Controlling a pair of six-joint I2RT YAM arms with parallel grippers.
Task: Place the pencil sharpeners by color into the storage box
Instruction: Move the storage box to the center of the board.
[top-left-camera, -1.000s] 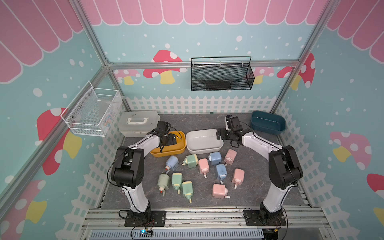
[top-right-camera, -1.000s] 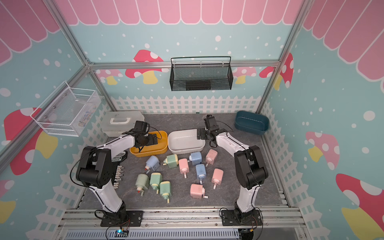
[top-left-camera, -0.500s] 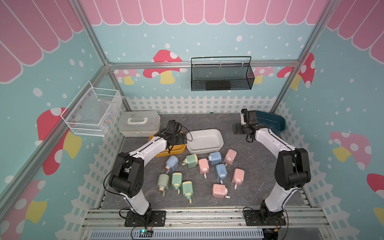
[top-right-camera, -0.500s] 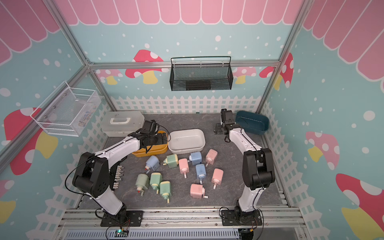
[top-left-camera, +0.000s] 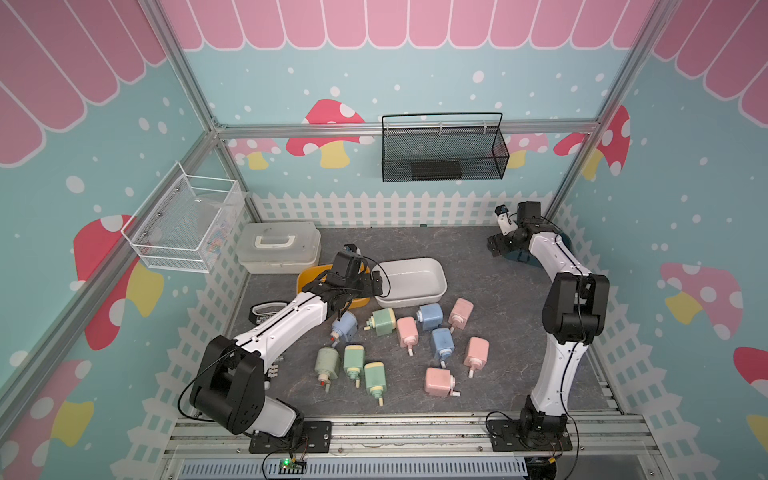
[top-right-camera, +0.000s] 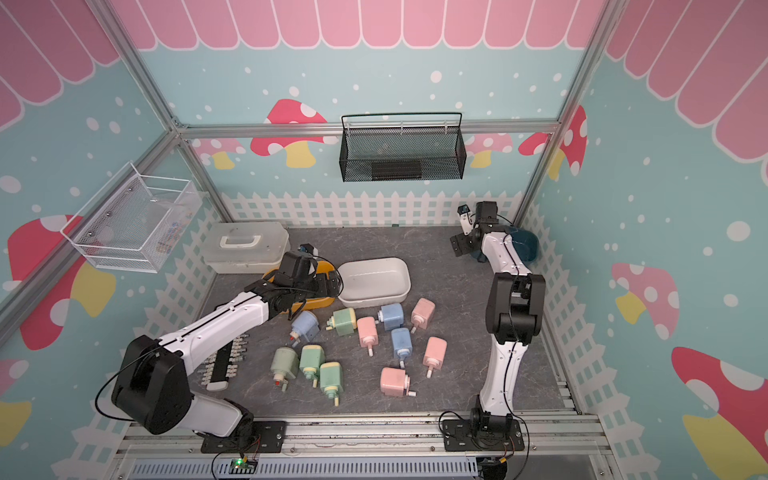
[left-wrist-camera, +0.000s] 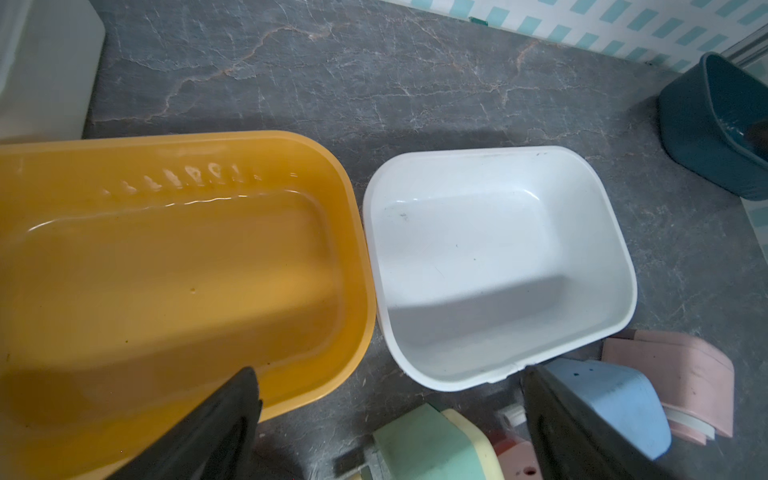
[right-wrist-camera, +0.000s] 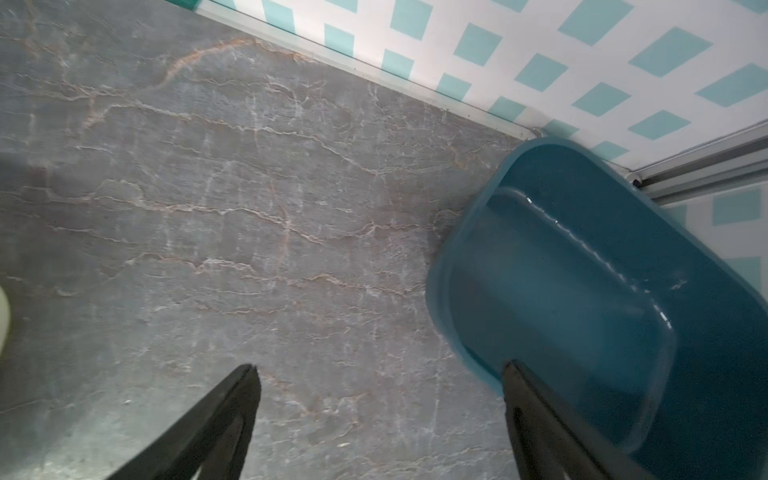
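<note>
Several pencil sharpeners lie loose on the grey floor: blue ones (top-left-camera: 430, 316), green ones (top-left-camera: 354, 359) and pink ones (top-left-camera: 477, 351). Three empty storage boxes stand behind them: yellow (top-left-camera: 306, 277), white (top-left-camera: 415, 266) and dark teal (top-left-camera: 519, 259). My left gripper (top-left-camera: 347, 301) hangs open over the front edges of the yellow box (left-wrist-camera: 166, 266) and the white box (left-wrist-camera: 490, 249). A green sharpener (left-wrist-camera: 428, 440) lies below its fingers. My right gripper (right-wrist-camera: 379, 365) is open and empty at the teal box (right-wrist-camera: 582, 270), one finger (right-wrist-camera: 536, 411) over its rim.
A white lidded case (top-left-camera: 278, 247) stands at the back left. A black-and-white bar tool (top-right-camera: 224, 365) lies under my left arm. A black mesh basket (top-left-camera: 442, 149) hangs on the back wall, a white wire basket (top-left-camera: 183, 224) on the left wall. A picket fence rings the floor.
My right arm has swung from the white box's right end back to the teal box in the corner. My left gripper has risen and shifted a little to the right over the yellow box.
</note>
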